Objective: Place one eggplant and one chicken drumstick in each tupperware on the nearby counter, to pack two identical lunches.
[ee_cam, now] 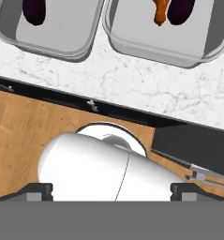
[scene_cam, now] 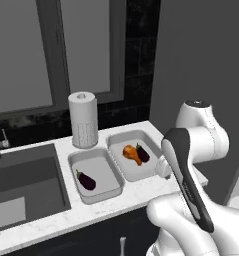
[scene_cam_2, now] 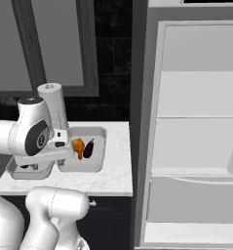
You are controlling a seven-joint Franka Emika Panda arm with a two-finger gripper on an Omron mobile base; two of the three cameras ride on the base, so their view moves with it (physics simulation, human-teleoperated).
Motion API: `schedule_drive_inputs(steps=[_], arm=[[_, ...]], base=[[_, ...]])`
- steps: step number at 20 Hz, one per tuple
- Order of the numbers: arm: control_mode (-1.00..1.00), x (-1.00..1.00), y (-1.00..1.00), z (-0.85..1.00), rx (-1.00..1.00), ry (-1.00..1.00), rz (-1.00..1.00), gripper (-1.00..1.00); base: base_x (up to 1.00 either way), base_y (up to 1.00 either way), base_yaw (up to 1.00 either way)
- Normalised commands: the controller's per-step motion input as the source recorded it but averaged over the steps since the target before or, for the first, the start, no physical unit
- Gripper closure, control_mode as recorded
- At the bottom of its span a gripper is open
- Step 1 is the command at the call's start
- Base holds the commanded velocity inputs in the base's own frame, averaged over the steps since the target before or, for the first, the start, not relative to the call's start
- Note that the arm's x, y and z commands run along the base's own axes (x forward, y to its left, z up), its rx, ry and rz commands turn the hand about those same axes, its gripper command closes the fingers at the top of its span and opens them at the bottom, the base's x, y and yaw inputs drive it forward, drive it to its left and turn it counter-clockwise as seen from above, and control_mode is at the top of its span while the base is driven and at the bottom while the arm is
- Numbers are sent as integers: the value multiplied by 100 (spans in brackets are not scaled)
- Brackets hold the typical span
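Note:
Two pale-grey tupperware trays sit side by side on the white marble counter (scene_cam: 136,194). The left tupperware (scene_cam: 102,169) holds one dark purple eggplant (scene_cam: 86,181). In the right tupperware (scene_cam: 137,171) an orange-brown chicken drumstick (scene_cam: 131,154) lies next to a second eggplant (scene_cam: 143,153). In the hand view my gripper (ee_cam: 111,191) hangs above the counter's front edge (ee_cam: 132,79), looking down. It is open and holds nothing. Both trays (ee_cam: 71,28) (ee_cam: 146,40) run along the top of that view.
A white paper towel roll (scene_cam: 83,119) stands behind the trays. A dark sink basin (scene_cam: 21,182) lies to their left. To the right of the counter, an open fridge (scene_cam_2: 196,146) shows pale shelves. Dark cabinet fronts (ee_cam: 193,145) run under the counter, above a wooden floor (ee_cam: 19,140).

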Motion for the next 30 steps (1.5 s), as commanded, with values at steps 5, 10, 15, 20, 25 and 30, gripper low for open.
schedule_drive_inputs(steps=[5, 10, 15, 20, 25, 30], arm=[[100, 0, 0, 0, 0, 0, 0, -100], [100, 0, 0, 0, 0, 0, 0, -100], [100, 0, 0, 0, 0, 0, 0, -100], [100, 0, 0, 0, 0, 0, 0, -100], [100, 0, 0, 0, 0, 0, 0, -100], [100, 0, 0, 0, 0, 0, 0, -100]], base=[[-100, -67, -22], [-74, -78, -25], [2, -90, -11], [56, -76, -3], [49, -72, 0], [35, -21, -9]])
